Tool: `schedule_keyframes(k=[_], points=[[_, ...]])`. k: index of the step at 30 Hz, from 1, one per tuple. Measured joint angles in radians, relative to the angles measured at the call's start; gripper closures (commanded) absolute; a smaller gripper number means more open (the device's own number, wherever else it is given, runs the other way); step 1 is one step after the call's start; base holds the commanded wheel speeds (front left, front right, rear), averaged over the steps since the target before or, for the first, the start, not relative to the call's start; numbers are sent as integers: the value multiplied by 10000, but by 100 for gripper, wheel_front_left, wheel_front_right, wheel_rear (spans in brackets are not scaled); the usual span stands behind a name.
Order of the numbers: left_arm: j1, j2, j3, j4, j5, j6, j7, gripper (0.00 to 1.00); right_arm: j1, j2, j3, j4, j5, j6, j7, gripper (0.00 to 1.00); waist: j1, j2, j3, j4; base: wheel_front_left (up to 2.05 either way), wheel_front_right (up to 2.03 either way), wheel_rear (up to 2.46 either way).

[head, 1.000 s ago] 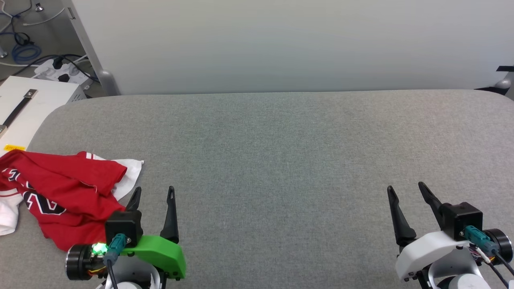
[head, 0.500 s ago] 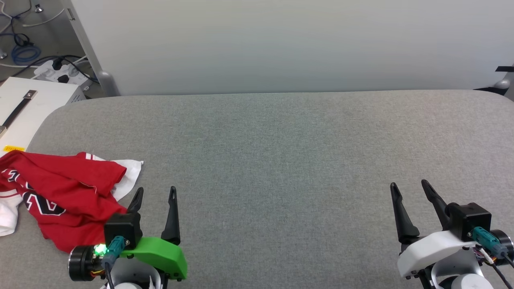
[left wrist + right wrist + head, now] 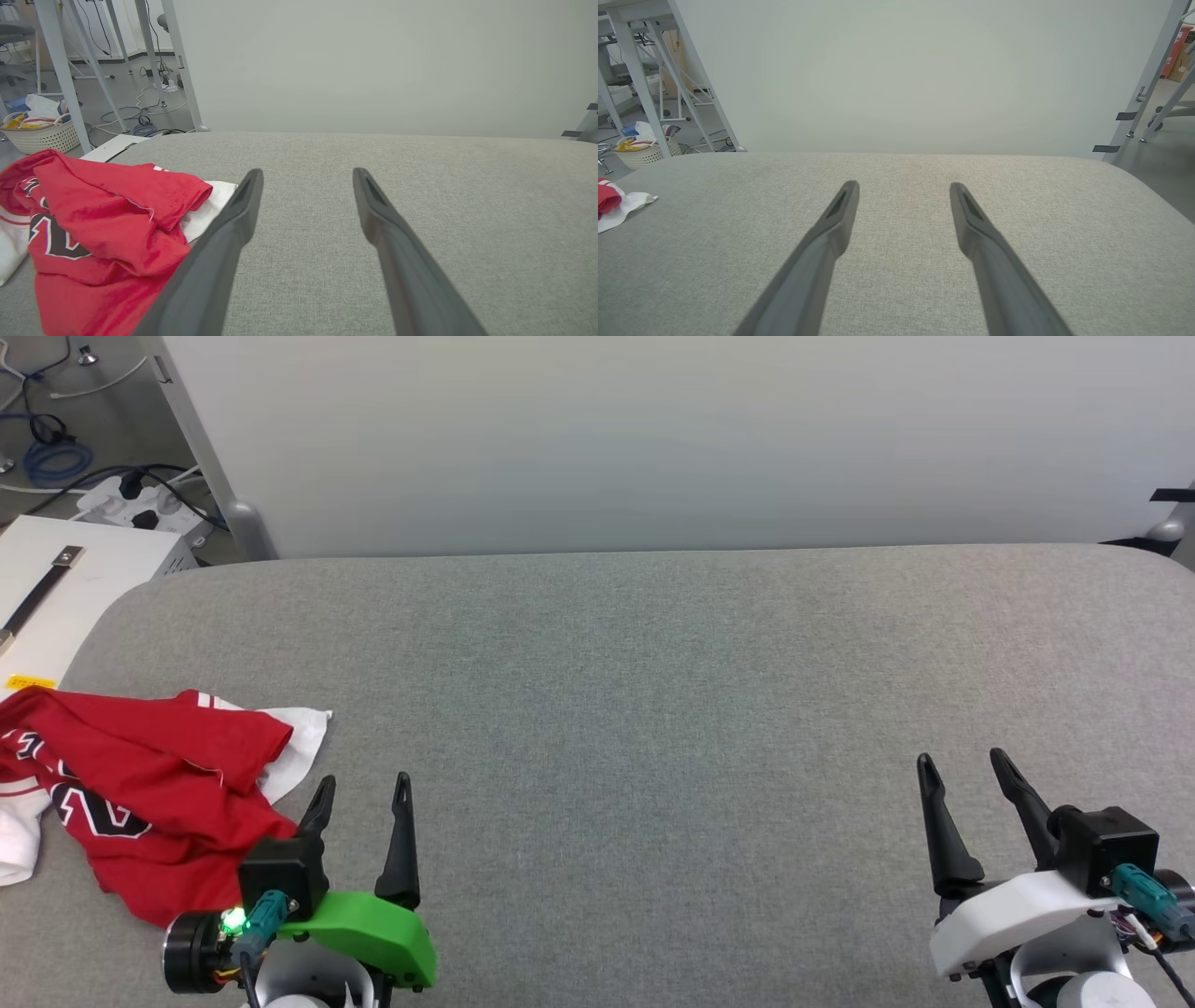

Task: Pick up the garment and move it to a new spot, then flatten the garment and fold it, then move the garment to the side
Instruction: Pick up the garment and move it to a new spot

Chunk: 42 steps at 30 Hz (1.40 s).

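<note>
Left tool [image 3: 364, 780] and right tool [image 3: 961, 758]: fingers apart, nothing held; only the right has drifted slightly over the last second. Garment [image 3: 159, 775] unmoved, crumpled on the tabletop [image 3: 653, 709] just left of your left tool, well apart from the right. Pick-up not started; you've gained no approach.

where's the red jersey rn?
In the head view the garment lies crumpled at the near-left edge of the grey table, just left of the open left tool, and nothing is holding it.
</note>
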State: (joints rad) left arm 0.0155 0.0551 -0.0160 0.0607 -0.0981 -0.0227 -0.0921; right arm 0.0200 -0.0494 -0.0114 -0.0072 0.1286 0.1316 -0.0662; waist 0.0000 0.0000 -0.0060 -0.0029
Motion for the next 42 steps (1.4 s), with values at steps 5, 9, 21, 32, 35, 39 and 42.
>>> schedule_keyframes(k=[5, 9, 21, 32, 35, 39, 42], points=[[-76, 0, 8, 128, -90, -8, -107, 0, 3, 0, 4, -71, -2, -2, 2, 0, 0, 0, 7, 63, 0, 0, 0], [-187, -2, 21, 173, -161, -10, -188, 0, 44, 0, 10, -163, 13, 0, 2, 0, 0, 0, 10, 197, 0, 0, 0], [-409, -2, 169, 278, -439, -173, -412, 0, 155, 4, 192, -552, 82, -2, 2, 0, 0, 0, 81, 1102, 0, 0, 0], [-478, -4, 309, 293, -566, -178, -669, 0, 140, 4, 539, -711, 82, -2, -2, 0, 0, 0, 185, 2291, 0, 0, 0], [-510, -4, 403, 314, -606, -182, -736, 0, 130, 6, 650, -729, 90, -2, -13, 0, 0, 0, 216, 2631, 0, 0, 0], [-562, -2, 531, 380, -621, -186, -825, 0, 103, 8, 800, -756, 98, -2, -63, 0, 0, 0, 259, 3098, 0, 0, 0], [-576, -2, 591, 447, -734, -221, -846, 0, 80, 8, 861, -769, 113, -2, -105, 0, 0, 0, 285, 3444, 0, 0, 0]])
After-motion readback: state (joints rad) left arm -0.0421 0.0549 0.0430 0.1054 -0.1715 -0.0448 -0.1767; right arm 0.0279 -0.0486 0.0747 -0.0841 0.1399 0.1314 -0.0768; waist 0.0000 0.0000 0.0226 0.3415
